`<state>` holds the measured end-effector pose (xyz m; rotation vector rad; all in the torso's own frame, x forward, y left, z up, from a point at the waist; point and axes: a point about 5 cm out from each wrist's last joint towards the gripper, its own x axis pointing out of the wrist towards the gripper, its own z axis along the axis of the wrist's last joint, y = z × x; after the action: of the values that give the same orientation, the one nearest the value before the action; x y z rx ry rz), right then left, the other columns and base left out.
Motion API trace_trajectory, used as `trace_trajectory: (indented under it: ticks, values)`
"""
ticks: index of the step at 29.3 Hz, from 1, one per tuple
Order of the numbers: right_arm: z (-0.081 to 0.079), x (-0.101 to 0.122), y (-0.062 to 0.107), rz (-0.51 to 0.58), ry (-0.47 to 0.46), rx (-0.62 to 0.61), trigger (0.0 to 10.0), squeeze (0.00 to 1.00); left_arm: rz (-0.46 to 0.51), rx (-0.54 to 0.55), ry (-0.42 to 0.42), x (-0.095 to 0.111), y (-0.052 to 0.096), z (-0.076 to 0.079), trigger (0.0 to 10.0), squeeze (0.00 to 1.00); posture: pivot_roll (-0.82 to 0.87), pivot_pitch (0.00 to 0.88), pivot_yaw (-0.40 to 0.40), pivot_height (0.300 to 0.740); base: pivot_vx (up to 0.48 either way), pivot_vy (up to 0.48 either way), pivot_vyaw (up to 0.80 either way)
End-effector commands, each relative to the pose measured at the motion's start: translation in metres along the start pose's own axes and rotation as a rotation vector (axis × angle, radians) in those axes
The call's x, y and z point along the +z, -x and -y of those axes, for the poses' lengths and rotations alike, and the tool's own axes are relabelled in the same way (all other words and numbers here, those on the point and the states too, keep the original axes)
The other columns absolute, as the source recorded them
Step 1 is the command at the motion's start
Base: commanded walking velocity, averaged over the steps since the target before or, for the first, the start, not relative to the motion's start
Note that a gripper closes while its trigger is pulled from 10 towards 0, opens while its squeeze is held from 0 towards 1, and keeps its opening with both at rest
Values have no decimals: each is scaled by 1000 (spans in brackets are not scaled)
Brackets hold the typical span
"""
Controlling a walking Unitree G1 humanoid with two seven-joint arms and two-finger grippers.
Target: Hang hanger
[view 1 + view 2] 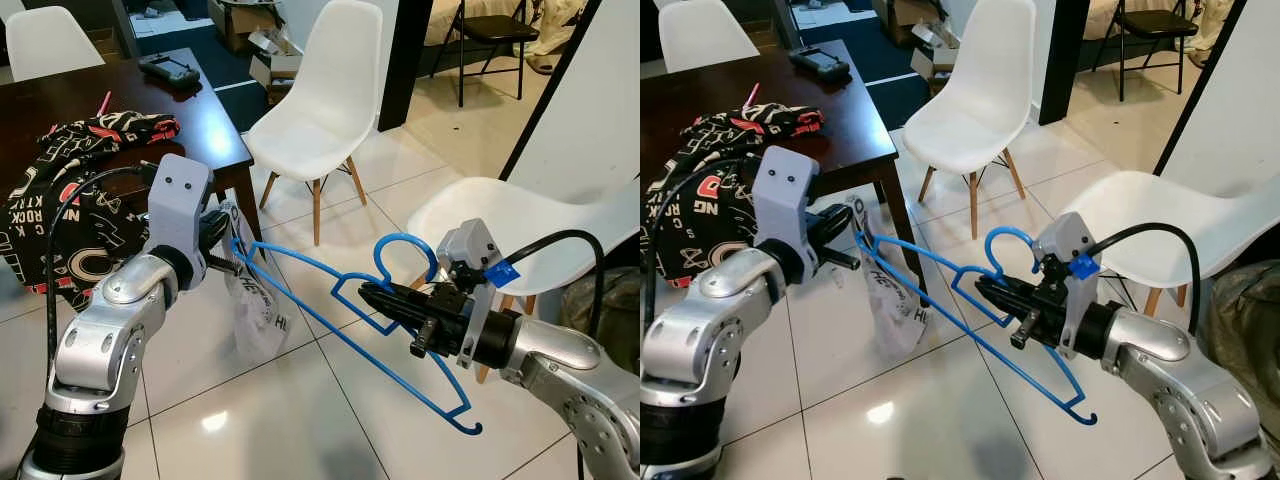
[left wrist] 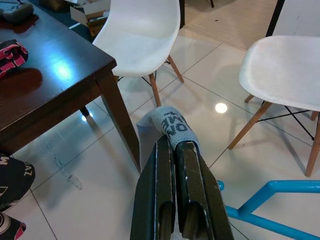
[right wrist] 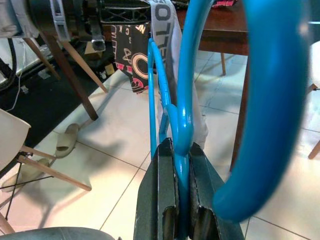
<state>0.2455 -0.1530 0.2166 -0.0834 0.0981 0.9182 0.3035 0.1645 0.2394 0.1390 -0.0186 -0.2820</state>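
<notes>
A dining rm w/ glossy white floor tiles (image 1: 290,420): a dark wooden table (image 1: 215,130) at the robot's left carries a black, red & white printed garment (image 1: 70,200), w/ one white shell chair (image 1: 325,95) beyond the table corner and a second white chair (image 1: 520,225) behind the right arm. Between the two silver arms, well above the floor, a blue plastic hanger (image 1: 330,300) runs slantwise, hook upward near the right wrist, far end low toward the robot's right. The right gripper (image 1: 385,300) has its black fingers clamped narrow on the hanger's neck just below the hook; the right wrist view shows the blue bar pinched between the pads. The left gripper (image 1: 222,255), just off the table corner, is pressed shut on a grey-white printed cloth (image 1: 255,300) that droops toward the floor beside the hanger's upper end; whether that cloth is draped on the hanger cannot be told. Judged step: carrying phase, hanger in hand but not yet hung. No rail or hook to hang it on is visible, so the next move prob. calls for finding one, then lifting the hook over it w/o losing the right grip.
</notes>
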Motion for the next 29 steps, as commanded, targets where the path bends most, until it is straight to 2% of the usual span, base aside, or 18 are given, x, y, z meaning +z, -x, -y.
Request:
trace_trajectory:
  ticks: [1, 10, 29]
  values:
    - [1, 0, 0, -6, 3, -4, 10000, 0, -11, 3, -15, -2, 4, -1, 10000, 0, 45, 186, 50, 740, 0, 0, 0]
    - [7, -1, 7, -19, 11, -30, 10000, 0, -9, 1, -17, -1, 4, -1, 10000, 0, 44, 182, 50, 740, 0, 0, 0]
    - [9, 0, 7, -14, 16, -35, 10000, 0, -8, -4, -15, -2, 4, 1, 10000, 0, 44, 180, 47, 740, 0, 0, 0]
